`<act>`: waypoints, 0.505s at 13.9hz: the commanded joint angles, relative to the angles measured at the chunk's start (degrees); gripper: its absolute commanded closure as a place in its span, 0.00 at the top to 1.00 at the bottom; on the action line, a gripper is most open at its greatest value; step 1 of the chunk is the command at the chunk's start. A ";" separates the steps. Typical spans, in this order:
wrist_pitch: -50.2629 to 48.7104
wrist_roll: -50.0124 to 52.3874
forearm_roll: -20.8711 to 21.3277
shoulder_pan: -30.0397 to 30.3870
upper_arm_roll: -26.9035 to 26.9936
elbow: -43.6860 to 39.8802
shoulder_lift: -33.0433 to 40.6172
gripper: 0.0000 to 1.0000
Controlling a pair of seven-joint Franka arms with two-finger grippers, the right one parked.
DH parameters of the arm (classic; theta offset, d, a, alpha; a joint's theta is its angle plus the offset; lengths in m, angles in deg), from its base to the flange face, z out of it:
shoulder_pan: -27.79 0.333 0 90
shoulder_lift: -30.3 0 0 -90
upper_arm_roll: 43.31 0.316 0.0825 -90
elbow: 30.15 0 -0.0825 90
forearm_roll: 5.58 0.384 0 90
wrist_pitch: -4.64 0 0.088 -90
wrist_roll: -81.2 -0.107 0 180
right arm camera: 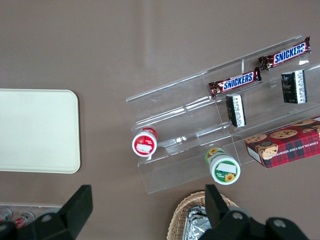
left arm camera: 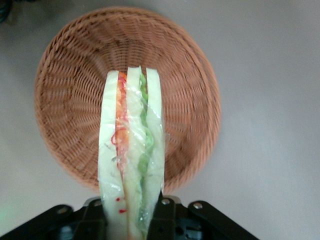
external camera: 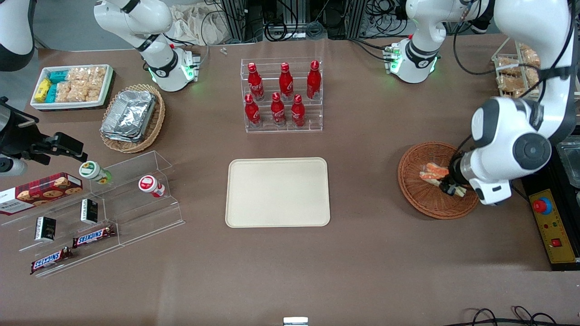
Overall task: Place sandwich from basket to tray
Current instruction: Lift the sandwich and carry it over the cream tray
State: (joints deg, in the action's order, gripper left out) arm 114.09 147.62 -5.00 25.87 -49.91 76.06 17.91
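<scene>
One sandwich (left arm camera: 131, 150) is clamped between the jaws of the left arm's gripper (left arm camera: 131, 220), its white bread slices and orange and green filling standing on edge in clear wrap. It hangs over the round reddish-brown basket (left arm camera: 75, 100), and the wrist view shows the woven bowl beneath it holding nothing else. In the front view the sandwich (external camera: 434, 172) and gripper (external camera: 448, 184) sit over the basket (external camera: 421, 199) toward the working arm's end of the counter (external camera: 362, 262).

The cream tray (external camera: 277, 192) lies flat at the middle of the counter, well apart from the basket, with a bare surface. Farther from the front camera than the tray, a clear rack (external camera: 283, 95) holds six red bottles in two rows.

Toward the parked arm's end, a paler wicker basket (external camera: 154, 122) carries stacked foil containers (external camera: 128, 115), and a white bin (external camera: 72, 88) near it is filled with snack packets. Nearer the camera, a clear stepped shelf (external camera: 136, 213) holds two small lidded cups (external camera: 152, 185), a red box of cookies (external camera: 41, 191), two dark little cartons and two chocolate bars (external camera: 93, 236).
</scene>
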 commanded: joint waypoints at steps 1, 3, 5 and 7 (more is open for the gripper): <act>-5.11 -2.95 0.73 -0.45 -6.64 -4.24 0.88 0.00; -5.31 -4.36 0.91 -0.54 -12.18 -6.62 0.18 0.00; -2.86 -6.38 1.00 -1.41 -17.19 -7.76 -1.31 0.00; 1.26 -7.53 3.96 -5.96 -19.15 -8.56 -3.94 0.00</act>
State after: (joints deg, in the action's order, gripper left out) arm 112.89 142.00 -4.29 23.50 -67.71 70.28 17.89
